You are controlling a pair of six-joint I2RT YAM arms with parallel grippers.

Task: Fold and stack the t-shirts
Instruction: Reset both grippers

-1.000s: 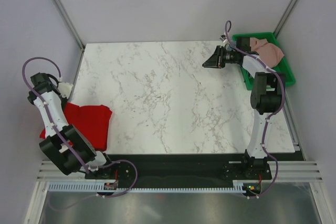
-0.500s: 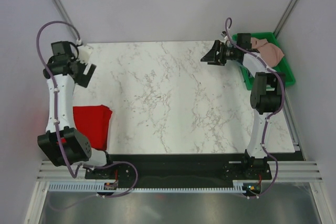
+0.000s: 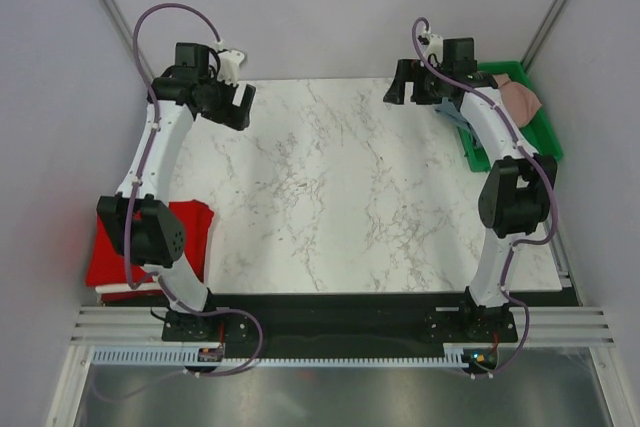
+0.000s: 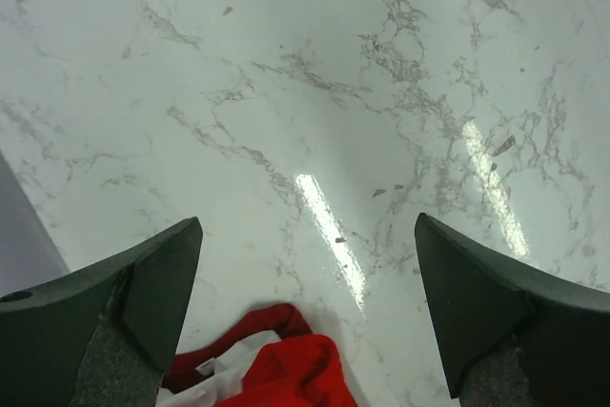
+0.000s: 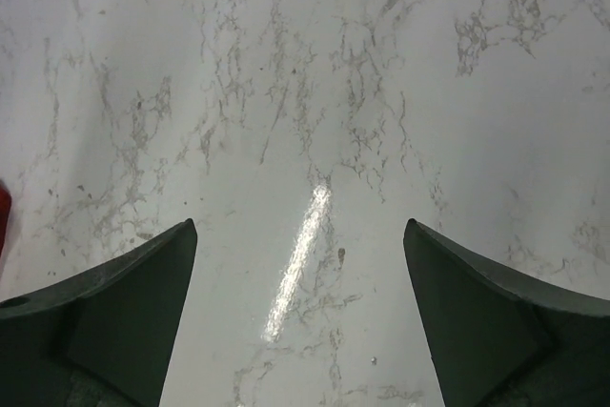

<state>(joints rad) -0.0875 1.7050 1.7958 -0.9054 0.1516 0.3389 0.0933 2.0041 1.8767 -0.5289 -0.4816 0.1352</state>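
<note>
Left claw (image 3: 236, 107) and right claw (image 3: 404, 89) both gape empty over bench (image 3: 320, 197) far edge; pink t-shirt (image 3: 518, 97) sits in green tray (image 3: 546, 135) just right of right claw, red t-shirt (image 3: 198, 232) folded near-left.

Table (image 3: 330, 207) lies ahead of both arm bases. Folded t-shirt (image 3: 195, 232) at the near left edge, partly off the table's side, under the left arm's elbow. Tray (image 3: 545, 142) at the far right corner, second t-shirt (image 3: 520, 97) bunched in its far end. Left gripper (image 3: 232, 105) above the far left corner, right gripper (image 3: 405, 82) above the far edge, just left of the tray.
</note>
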